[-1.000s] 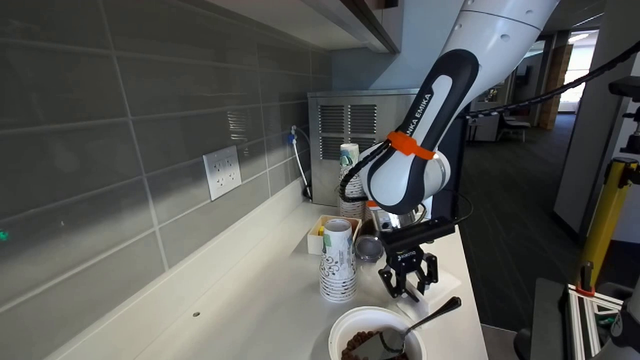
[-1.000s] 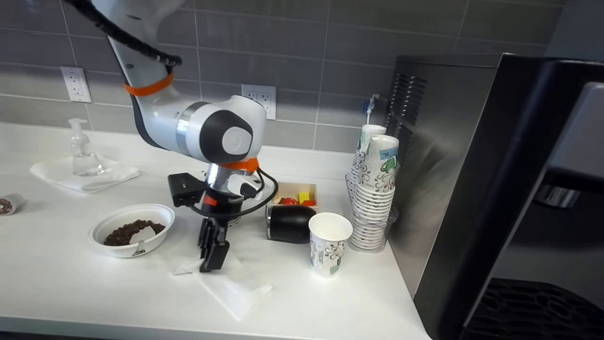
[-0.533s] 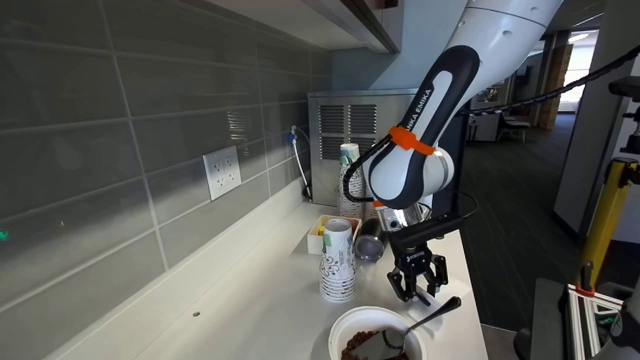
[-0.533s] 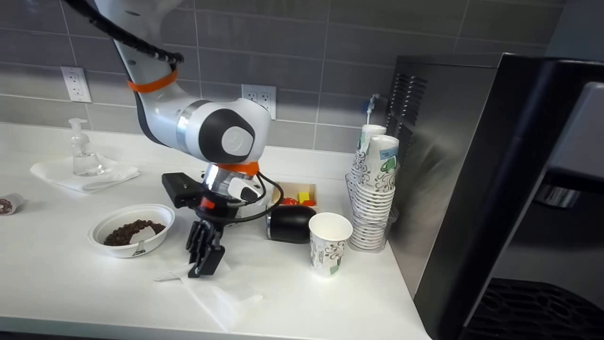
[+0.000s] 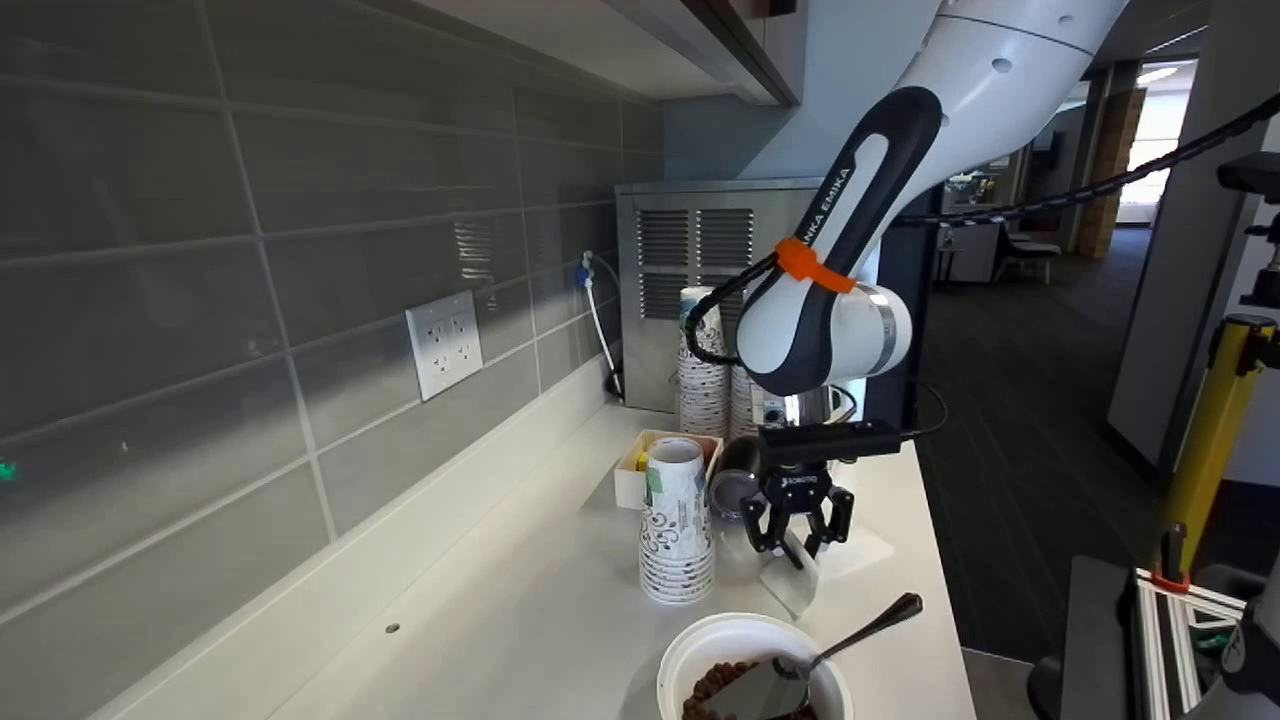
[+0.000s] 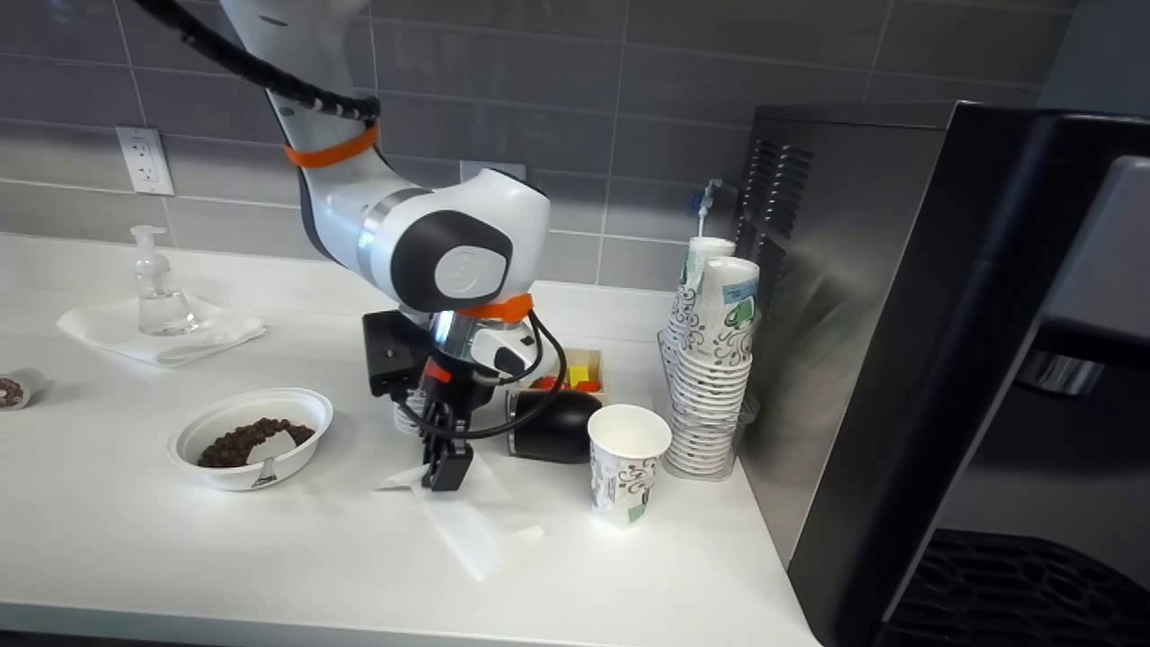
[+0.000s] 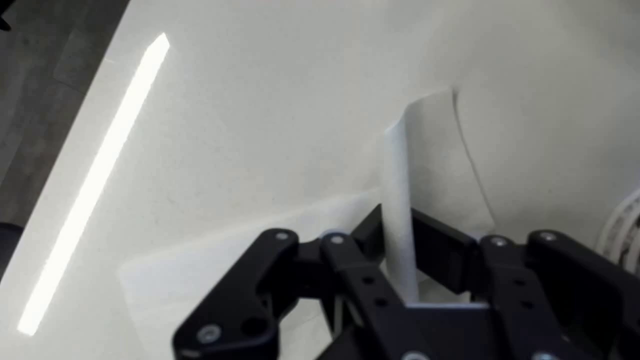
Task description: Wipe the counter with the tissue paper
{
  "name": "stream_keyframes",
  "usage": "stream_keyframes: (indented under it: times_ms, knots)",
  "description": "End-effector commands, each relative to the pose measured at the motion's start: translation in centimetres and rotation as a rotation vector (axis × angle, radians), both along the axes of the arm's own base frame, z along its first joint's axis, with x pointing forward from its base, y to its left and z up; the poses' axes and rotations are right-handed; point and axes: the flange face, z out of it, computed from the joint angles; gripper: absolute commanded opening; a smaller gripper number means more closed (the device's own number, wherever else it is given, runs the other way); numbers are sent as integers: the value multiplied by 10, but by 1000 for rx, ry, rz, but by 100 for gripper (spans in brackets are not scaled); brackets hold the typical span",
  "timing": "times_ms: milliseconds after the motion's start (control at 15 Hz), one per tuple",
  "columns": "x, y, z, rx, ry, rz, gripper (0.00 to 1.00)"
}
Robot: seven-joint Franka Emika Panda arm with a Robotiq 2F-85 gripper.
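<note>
The white tissue paper (image 6: 472, 539) lies spread and creased on the off-white counter (image 6: 269, 557). In the wrist view, a raised fold of the tissue paper (image 7: 397, 180) stands between the black fingertips of my gripper (image 7: 397, 225), and the fingers are shut on it. In both exterior views the gripper (image 5: 797, 555) (image 6: 446, 483) points down, low over the counter, with the tissue paper (image 5: 793, 588) under and beside the fingertips. One flap reaches toward the counter's front edge, another toward the bowl.
A white bowl (image 5: 690, 640) with dark contents and a spoon stands near the gripper. A stack of patterned cups (image 5: 677, 530) is close beside it. A black tumbler (image 6: 559, 427), a paper cup (image 6: 627, 476), a small box (image 6: 588, 359) and cup stacks (image 6: 710, 395) stand toward the steel machine (image 6: 853, 270).
The gripper first moved toward the bowl and the counter's front edge, then back away toward the tumbler and the wall. The tissue paper slid along with it. The bowl and cups stayed put.
</note>
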Motion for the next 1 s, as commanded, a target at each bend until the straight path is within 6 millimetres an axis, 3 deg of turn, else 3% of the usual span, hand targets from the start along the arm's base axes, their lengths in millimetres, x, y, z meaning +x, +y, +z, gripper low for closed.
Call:
stream_keyframes:
  times_ms: [0, 533, 733, 933]
  knots:
    - [6, -9, -5, -28, -21, -53, 3]
    - [-44, -11, 3, -132, 142, -14, 3]
    - [-41, -5, 0, -102, 152, -30, 3]
    - [-22, -4, 2, -50, 66, -132, 3]
